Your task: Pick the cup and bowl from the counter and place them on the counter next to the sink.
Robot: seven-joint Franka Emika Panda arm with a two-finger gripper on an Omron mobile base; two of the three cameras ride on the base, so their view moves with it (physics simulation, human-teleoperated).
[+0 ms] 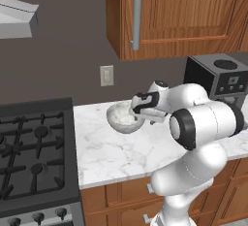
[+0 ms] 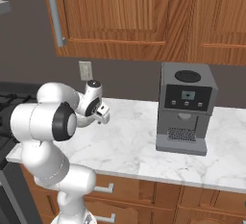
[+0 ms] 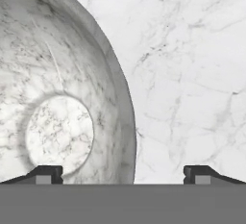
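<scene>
Home kitchen, marble counter (image 1: pixel 111 157), gas stovetop (image 1: pixel 34 157), wooden cabinets (image 2: pixel 144 16), coffee machine (image 2: pixel 185 107)
</scene>
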